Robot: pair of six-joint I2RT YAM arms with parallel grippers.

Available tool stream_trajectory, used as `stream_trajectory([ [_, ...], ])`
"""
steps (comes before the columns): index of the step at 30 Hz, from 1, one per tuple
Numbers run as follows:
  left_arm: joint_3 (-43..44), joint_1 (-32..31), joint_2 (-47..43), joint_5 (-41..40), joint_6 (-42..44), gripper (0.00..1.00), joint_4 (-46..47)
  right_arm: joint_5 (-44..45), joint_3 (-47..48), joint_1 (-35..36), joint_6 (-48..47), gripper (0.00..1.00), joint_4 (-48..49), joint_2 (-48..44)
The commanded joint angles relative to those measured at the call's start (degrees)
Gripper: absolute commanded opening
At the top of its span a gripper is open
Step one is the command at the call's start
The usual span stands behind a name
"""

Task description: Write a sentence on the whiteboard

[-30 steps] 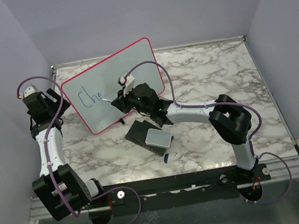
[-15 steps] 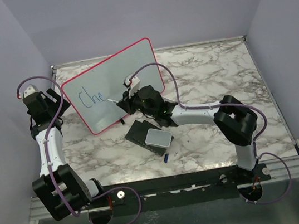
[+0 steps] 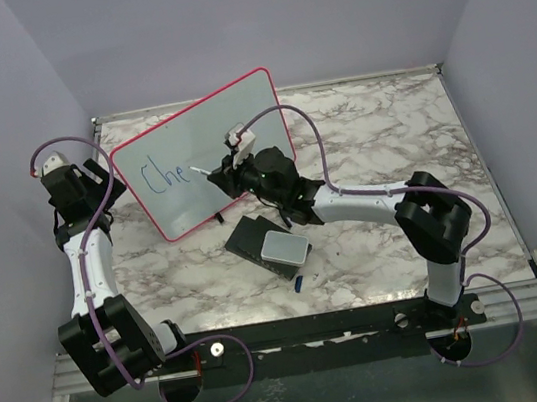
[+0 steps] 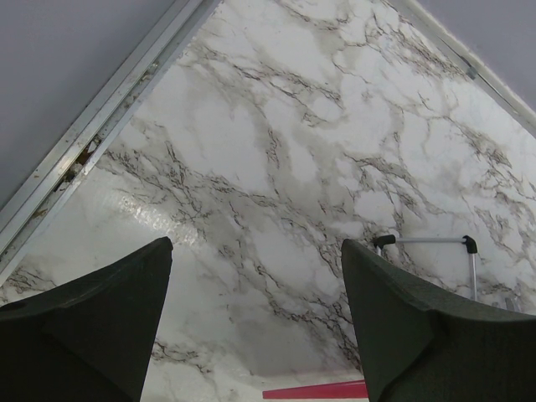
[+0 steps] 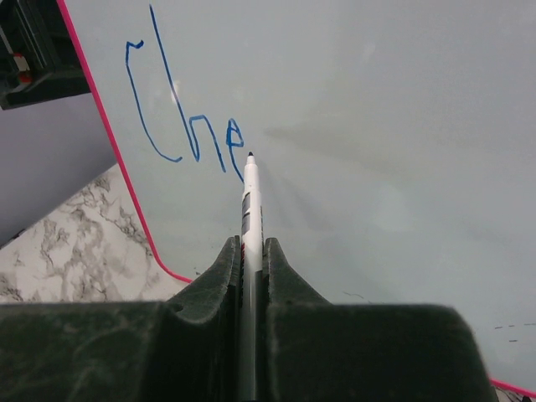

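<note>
Right wrist view: the right claw (image 5: 249,251) is clenched on a marker (image 5: 249,205), its tip at the whiteboard (image 5: 377,109), which stands propped at the surface's (image 3: 360,137) far left. Of the sentence (image 5: 180,126), only "Che" is written, so most remains. Beside the board, the left claw (image 4: 255,327) gapes, grasping nothing.

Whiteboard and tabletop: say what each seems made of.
Whiteboard: smooth white sheet with a soft sheen, likely melamine or coated steel; its thin red-pink rim looks plastic. Tabletop: white with grey veins and a glare patch, so polished marble or, as likely, a printed laminate.
</note>
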Motion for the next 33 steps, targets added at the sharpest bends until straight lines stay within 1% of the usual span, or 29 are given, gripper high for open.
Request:
stream_trajectory([
  [1, -0.6, 0.1, -1.3, 1.5, 0.7, 0.83, 0.9, 0.0, 3.3, -0.4, -0.8, 0.01, 0.5, 1.4],
  [7, -0.6, 0.1, -1.3, 1.6, 0.7, 0.83, 0.9, -0.8, 5.0, -0.6, -0.6, 0.01, -0.5, 3.2],
  [14, -0.5, 0.1, -1.3, 1.7, 0.6, 0.83, 0.9, -1.9, 3.4, -0.6, -0.2, 0.01, -0.3, 3.1],
  [33, -0.7, 0.1, -1.3, 1.6, 0.8, 0.82, 1.0, -1.2, 5.1, -0.7, -0.1, 0.01, -2.7, 5.4],
])
